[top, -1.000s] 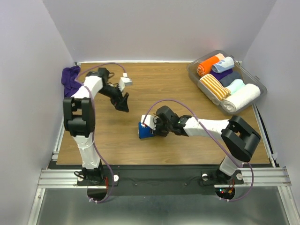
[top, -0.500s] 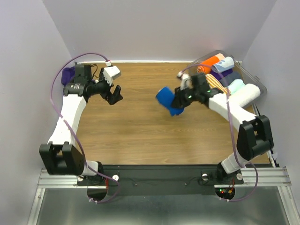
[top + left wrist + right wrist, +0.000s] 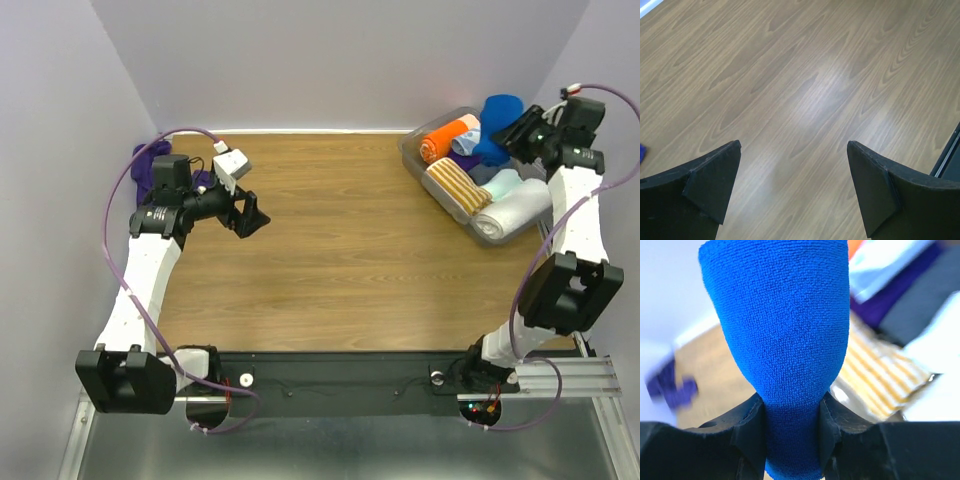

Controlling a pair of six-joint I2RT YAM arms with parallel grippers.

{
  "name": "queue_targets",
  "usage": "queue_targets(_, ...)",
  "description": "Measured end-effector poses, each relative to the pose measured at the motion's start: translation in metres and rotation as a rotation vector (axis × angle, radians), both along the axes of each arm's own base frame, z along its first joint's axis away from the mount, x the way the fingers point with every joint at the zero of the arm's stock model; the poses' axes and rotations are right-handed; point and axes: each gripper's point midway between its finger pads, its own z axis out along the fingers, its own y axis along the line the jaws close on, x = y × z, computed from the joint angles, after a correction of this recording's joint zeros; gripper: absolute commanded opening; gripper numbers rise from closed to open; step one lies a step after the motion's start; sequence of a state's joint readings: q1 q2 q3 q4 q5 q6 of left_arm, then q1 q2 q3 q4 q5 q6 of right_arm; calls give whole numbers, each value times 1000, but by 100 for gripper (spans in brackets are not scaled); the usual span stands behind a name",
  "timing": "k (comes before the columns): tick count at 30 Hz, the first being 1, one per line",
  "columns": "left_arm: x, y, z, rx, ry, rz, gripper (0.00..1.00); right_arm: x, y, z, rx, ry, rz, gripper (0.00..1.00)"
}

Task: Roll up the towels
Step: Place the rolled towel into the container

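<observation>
Where the right jaws meet, they pinch the blue towel (image 3: 775, 340) near one end, the two black fingers (image 3: 747, 430) pressing into its sides so that the cloth narrows between them. Rolled into a fat cylinder, the towel has its long axis running straight out from the jaws, with the wider, rounded end pointing away from the wrist. Seen from above, it hangs in the air over the far end of the clear bin (image 3: 408, 158), just above the rolls packed inside: an orange roll (image 3: 442, 142), an orange-and-white striped roll (image 3: 457, 188), a pale blue roll (image 3: 503, 183) and a white roll (image 3: 515, 208). The bin sits in the far right corner of the surface (image 3: 350, 270), its long side slanting toward the right wall (image 3: 615, 40) with little room between them. The right arm reaches up along that wall.

The left jaws stand wide open with only bare wood showing between them. They hover near the left side of the surface and point across toward the middle. A broad stretch of wood lies between them and the bin.

The purple towel (image 3: 150, 165) lies crumpled, not rolled, in the far left corner, close to the left wall (image 3: 60, 150) and behind the left arm. In that heap it shows no clear long axis.
</observation>
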State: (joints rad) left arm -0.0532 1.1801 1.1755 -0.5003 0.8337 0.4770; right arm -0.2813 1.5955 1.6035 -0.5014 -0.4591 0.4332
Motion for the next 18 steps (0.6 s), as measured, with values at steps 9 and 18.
queue_targets(9, -11, -5, 4, -65, -4, 13, 99, 34, -64, -66, 115, 195, -256, 1)
queue_targets(18, -14, -5, -6, -66, 9, 18, 99, 53, -92, -129, 162, 352, -426, 1)
